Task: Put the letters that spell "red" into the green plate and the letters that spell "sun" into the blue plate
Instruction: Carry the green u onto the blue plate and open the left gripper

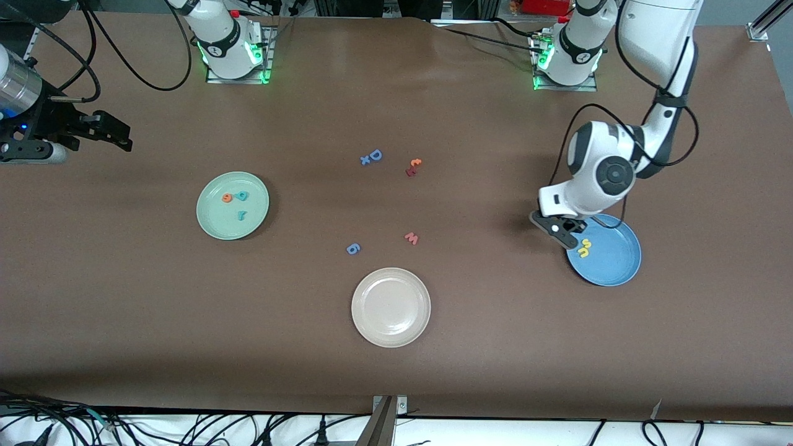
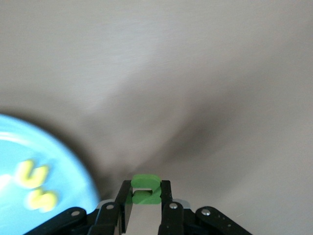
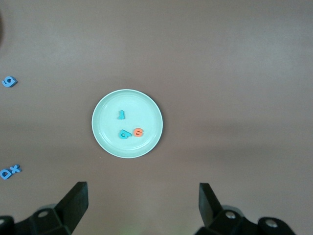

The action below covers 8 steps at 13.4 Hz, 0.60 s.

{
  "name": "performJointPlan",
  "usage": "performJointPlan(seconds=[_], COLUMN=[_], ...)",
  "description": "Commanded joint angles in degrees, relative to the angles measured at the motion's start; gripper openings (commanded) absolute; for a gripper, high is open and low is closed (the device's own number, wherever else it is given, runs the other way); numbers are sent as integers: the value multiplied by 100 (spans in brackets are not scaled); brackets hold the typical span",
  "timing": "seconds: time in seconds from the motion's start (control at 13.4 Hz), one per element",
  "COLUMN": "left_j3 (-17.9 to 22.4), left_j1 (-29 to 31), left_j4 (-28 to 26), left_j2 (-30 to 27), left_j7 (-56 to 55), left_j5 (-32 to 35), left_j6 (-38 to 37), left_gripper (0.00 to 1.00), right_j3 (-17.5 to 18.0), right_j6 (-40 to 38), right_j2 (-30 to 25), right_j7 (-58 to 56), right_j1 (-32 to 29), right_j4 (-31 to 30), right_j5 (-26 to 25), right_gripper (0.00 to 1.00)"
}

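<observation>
Green "n" (image 2: 145, 189) clamped in left hand (image 2: 145, 208), beside blue plate (image 2: 29, 147) rim

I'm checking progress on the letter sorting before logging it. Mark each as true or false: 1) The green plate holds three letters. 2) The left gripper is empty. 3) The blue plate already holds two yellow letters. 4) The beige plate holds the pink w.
1) True: the green plate holds the teal r, teal d and orange e.
2) False: the left gripper is shut on the green n, beside the blue plate.
3) True: the u and s lie in it.
4) False: the beige plate is empty; the pink w lies on the table.
</observation>
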Motion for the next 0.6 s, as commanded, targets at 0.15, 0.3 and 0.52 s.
performJointPlan(seconds=[0.15, 0.3, 0.52], left_j3=[233, 233, 372], left_j1=[287, 499, 508], left_j4=[146, 287, 498], left_j2=[-5, 100, 294], left_j7=[554, 712, 739], left_j5=[-226, -217, -182], left_j6=[-110, -101, -57], left_gripper=[22, 22, 40], right_j3=[32, 41, 94], right_j6=[-261, -261, -243], right_j2=[122, 157, 157], right_j7=[-64, -56, -47], right_j1=[-40, -31, -22], right_j4=[274, 291, 300], right_j5=[122, 113, 96], right_gripper=[100, 100, 100])
